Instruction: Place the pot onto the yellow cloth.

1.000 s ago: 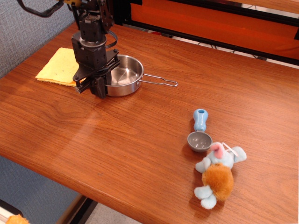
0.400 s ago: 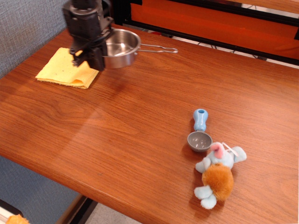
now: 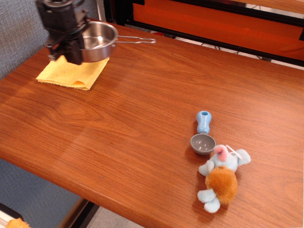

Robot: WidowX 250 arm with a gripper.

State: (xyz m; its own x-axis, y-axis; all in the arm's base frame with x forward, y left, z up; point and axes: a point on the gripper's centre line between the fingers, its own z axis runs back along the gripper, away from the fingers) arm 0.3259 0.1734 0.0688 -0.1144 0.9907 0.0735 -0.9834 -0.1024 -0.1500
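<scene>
The pot (image 3: 99,42) is a shallow shiny steel pan with a thin wire handle pointing right. It hangs in the air above the yellow cloth (image 3: 71,73), which lies flat at the table's far left. My black gripper (image 3: 72,47) is shut on the pot's left rim and holds it clear of the table. The pot covers the cloth's far part from view.
A small grey scoop with a blue handle (image 3: 203,135) lies at the right of the wooden table (image 3: 142,123). A blue and orange plush toy (image 3: 221,178) lies just in front of it. An orange and black rail (image 3: 213,21) runs along the back.
My gripper lifted the pot off the table and carried it left. It now hangs over the yellow cloth instead of beside it.
</scene>
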